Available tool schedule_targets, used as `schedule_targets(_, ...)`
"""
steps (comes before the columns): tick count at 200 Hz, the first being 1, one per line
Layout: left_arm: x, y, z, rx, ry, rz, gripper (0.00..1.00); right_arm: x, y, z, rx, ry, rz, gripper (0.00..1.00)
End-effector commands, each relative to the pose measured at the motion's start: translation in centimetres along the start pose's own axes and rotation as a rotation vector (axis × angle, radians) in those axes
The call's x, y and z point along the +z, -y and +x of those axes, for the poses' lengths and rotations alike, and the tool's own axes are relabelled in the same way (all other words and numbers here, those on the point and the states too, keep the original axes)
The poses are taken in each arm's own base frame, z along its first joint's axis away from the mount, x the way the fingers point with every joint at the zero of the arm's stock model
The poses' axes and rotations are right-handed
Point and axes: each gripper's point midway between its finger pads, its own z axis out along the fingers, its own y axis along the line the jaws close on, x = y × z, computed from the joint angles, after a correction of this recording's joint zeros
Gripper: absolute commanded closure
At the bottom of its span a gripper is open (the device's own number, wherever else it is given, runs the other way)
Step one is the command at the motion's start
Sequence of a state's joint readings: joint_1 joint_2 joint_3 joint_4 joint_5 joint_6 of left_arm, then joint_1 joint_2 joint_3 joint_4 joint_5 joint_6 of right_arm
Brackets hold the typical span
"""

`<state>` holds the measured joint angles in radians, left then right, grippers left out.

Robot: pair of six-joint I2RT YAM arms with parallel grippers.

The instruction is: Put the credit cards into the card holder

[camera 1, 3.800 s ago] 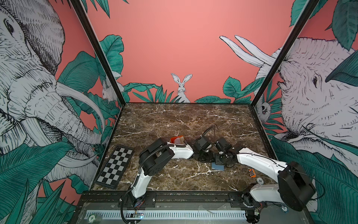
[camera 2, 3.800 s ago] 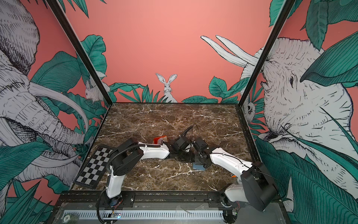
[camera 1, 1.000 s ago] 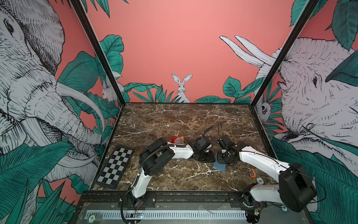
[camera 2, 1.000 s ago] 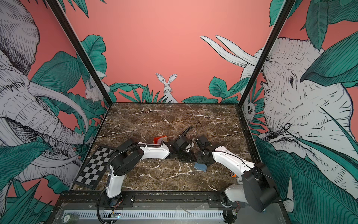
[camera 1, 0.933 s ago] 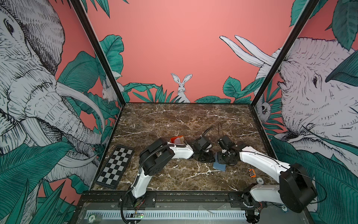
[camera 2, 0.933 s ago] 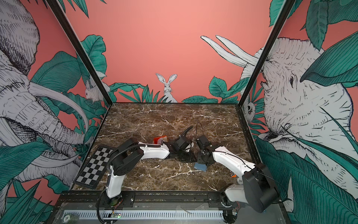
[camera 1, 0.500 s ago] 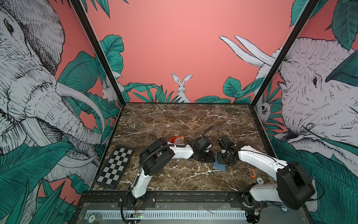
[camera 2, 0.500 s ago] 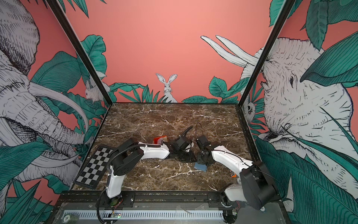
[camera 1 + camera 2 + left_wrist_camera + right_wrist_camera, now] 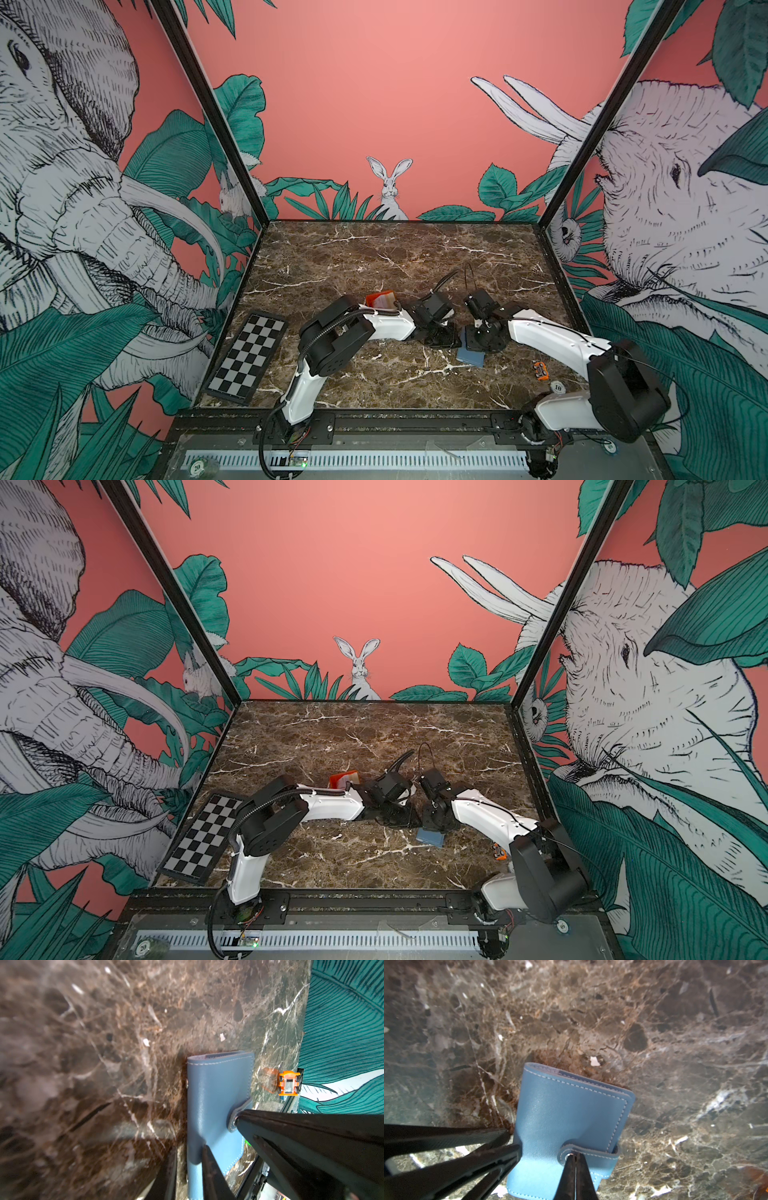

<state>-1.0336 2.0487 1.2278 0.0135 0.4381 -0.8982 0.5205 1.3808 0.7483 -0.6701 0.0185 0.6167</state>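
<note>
Your right gripper (image 9: 575, 1155) has closed fully, tips on the snap tab of the slate-blue leather bifold card holder (image 9: 571, 1109). Your left gripper (image 9: 189, 1147) stays clamped on its edge. Holder shifted slightly on brown marble table (image 9: 374, 257).

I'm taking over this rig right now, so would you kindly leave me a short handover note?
Left gripper: clamped on one edge of the card holder.
Right gripper: shut, tips at the snap tab.
Credit cards: on the far side of the left arm.
Done: holder steadied; it is closed, tab snapped.
Left: unsnap, open, insert cards.
</note>
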Motion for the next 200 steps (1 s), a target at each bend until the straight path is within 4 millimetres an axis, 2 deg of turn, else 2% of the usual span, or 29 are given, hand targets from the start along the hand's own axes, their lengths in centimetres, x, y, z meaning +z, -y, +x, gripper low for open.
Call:
schedule_targets(1,0.2,-0.3,0.6,-0.007,-0.018,-0.009,0.77,0.8,0.8,0.5,0.001,-0.033,0.039,0.95)
schedule_targets(101,0.1,-0.2,0.4,-0.009,-0.009,-0.011,0.77,1.0,1.0,1.0,0.006,-0.034,0.037,0.96)
schedule_targets(122,-0.1,0.0,0.3,-0.002,-0.005,-0.01,0.77,0.1,0.3,0.2,-0.002,0.007,-0.011,0.93)
schedule_targets(171,-0.1,0.0,0.3,-0.001,0.0,-0.013,0.77,-1.7,0.1,-0.6,-0.016,0.056,-0.023,0.92)
schedule_targets(200,-0.9,0.9,-0.1,0.022,0.021,-0.003,0.77,-3.2,-0.5,-1.3,-0.03,0.109,-0.068,0.89)
